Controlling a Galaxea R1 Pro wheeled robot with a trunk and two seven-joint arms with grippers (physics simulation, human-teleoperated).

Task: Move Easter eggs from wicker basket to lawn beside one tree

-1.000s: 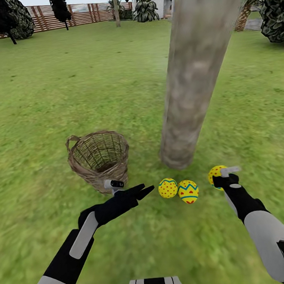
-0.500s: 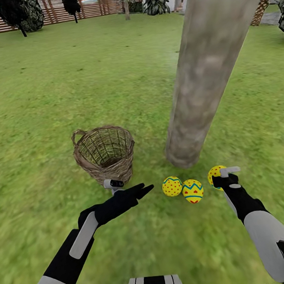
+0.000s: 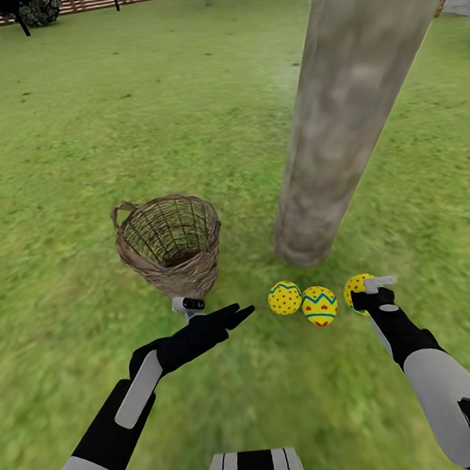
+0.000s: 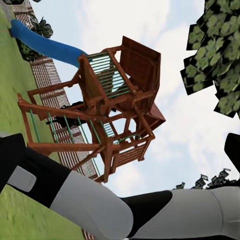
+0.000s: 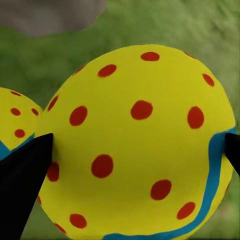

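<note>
Third egg [image 3: 357, 290] is clamped in the right hand [image 3: 372, 293], low over the lawn [image 3: 76, 135], just right of the two eggs [image 3: 302, 302] already laid near the tree [image 3: 339, 126] base. In the right wrist view the egg [image 5: 137, 145] is seen between both fingertips [image 5: 22, 185]. Judged: only release remains, straight down. Left hand [image 3: 231, 315] is held apart, empty, beside the wicker basket [image 3: 169, 244], which looks emptied.
</note>
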